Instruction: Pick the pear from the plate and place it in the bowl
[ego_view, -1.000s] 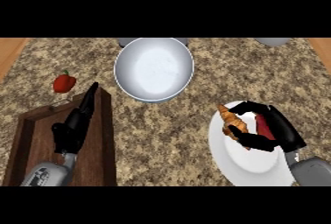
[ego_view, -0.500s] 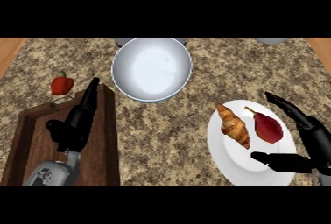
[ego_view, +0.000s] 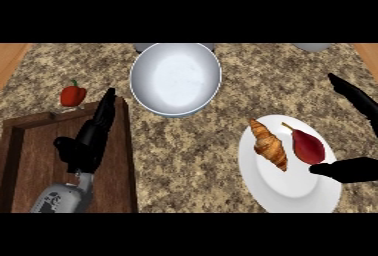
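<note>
From the head view, the dark red pear (ego_view: 308, 147) lies on the white plate (ego_view: 284, 187) at the right of the speckled tabletop (ego_view: 192, 145), its stem pointing up and left, just beside a croissant (ego_view: 269, 144) on the same plate; the two are close but seem apart. The right hand (ego_view: 353, 169) comes in from the right edge and is largely cut off: a thumb shows at the plate's right rim just below the pear, and straight fingers (ego_view: 354, 97) reach up well above it, so the hand is spread wide with the pear between its parts but not held. The bowl (ego_view: 176, 78) stands near the top, its far rim partly cropped, holding nothing. The left hand (ego_view: 87, 142) rests over a brown wooden tray (ego_view: 29, 150) at the left, fingers straight and pressed together, pointing up. A red bell pepper (ego_view: 72, 95) sits beyond the tray. Grey shapes along the top edge are too cropped to name.
</note>
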